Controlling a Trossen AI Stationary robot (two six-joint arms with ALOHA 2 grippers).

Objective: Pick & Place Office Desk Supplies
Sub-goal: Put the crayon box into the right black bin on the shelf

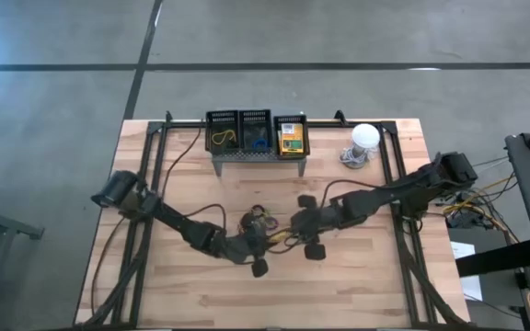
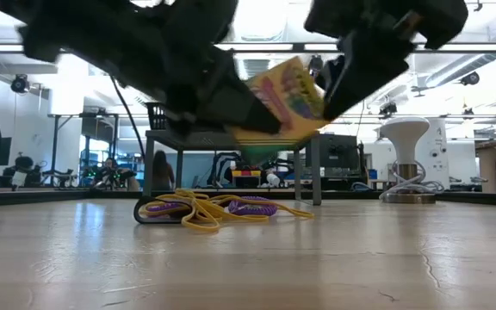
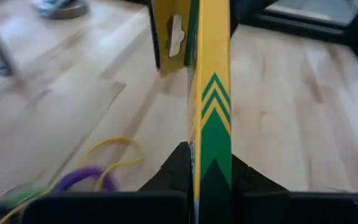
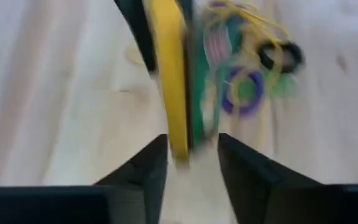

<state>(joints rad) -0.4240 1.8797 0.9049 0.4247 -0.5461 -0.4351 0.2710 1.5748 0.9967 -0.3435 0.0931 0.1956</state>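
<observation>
Mid-table handover: left gripper pinches flat yellow-and-green crayon box; right gripper spread, fingers off it. Thin edge-grip could slip, dropping box onto rubber bands.

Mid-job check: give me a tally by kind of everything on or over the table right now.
Crayon boxes: 2, the raised box and the binned box
Band clusters: 3, the loose pile, the yellow bands and the blue bands in bins; single bands too tangled to count
Stand: 1
White dome: 1
Bins: 3
Total: 10
</observation>
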